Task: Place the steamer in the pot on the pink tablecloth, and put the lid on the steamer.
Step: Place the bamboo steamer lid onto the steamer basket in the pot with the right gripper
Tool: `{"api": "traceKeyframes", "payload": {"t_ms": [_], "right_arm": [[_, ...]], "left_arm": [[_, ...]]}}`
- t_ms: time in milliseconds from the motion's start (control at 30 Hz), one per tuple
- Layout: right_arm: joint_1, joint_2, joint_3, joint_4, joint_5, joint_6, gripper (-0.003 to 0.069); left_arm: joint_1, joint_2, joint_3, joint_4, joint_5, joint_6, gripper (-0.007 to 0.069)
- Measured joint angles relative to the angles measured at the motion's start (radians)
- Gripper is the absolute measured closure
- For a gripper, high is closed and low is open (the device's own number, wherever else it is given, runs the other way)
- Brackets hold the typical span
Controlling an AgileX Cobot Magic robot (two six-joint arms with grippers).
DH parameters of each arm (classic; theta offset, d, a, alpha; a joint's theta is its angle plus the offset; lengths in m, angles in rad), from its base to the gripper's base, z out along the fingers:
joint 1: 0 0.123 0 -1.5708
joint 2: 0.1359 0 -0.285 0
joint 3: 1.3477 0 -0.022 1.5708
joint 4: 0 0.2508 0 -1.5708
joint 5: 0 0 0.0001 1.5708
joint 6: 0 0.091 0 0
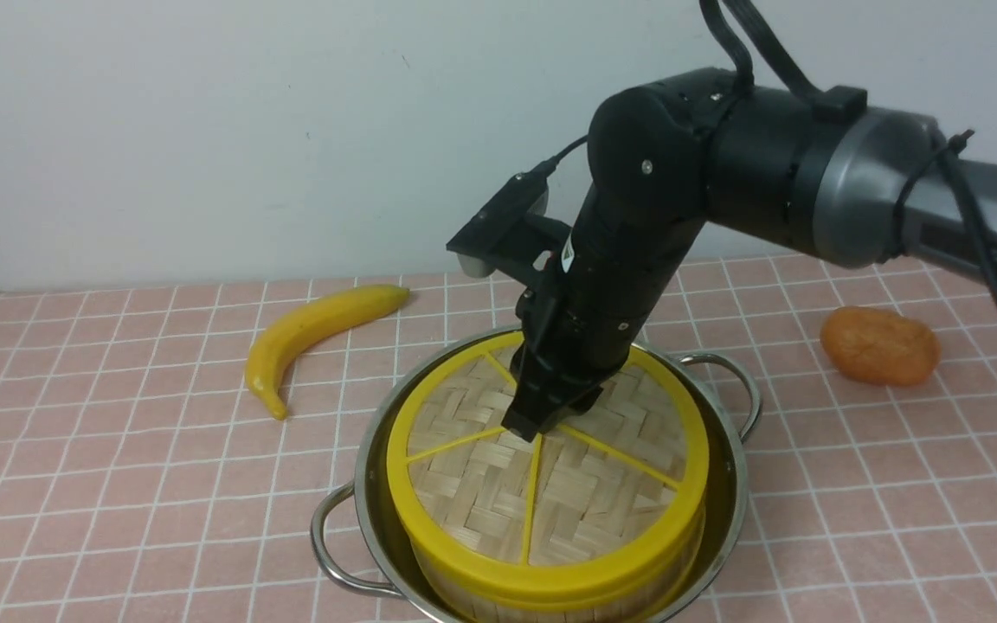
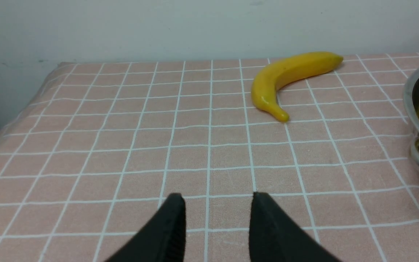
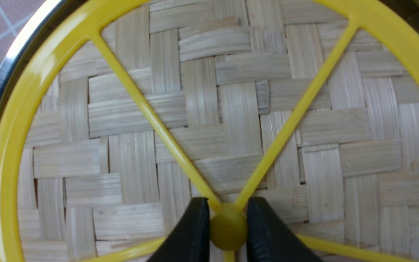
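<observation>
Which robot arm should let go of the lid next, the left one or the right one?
The right one, probably. The right gripper is pinched on the lid's knob, and the lid sits on the steamer inside the pot. The left gripper is open over bare pink tablecloth, holding nothing.

— Lighting?
— Even and bright throughout; shadows stayed soft. Glare showed on the banana (image 2: 286,78) and the pot (image 1: 728,510) rim.
— Sharpness?
— Front view slightly soft. Right wrist view blurred toward its edges; the fingertips (image 3: 195,233) were dark, undetailed.
</observation>
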Motion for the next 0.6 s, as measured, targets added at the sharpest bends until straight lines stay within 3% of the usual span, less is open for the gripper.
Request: {"api": "traceKeyframes", "payload": {"t_ms": [600], "right_arm": [[0.0,0.013,-0.001,-0.022,0.008,0.006,0.0517]], "left_arm": [[0.0,0.0,0.0,0.0,0.0,0.002,0.0382]]}}
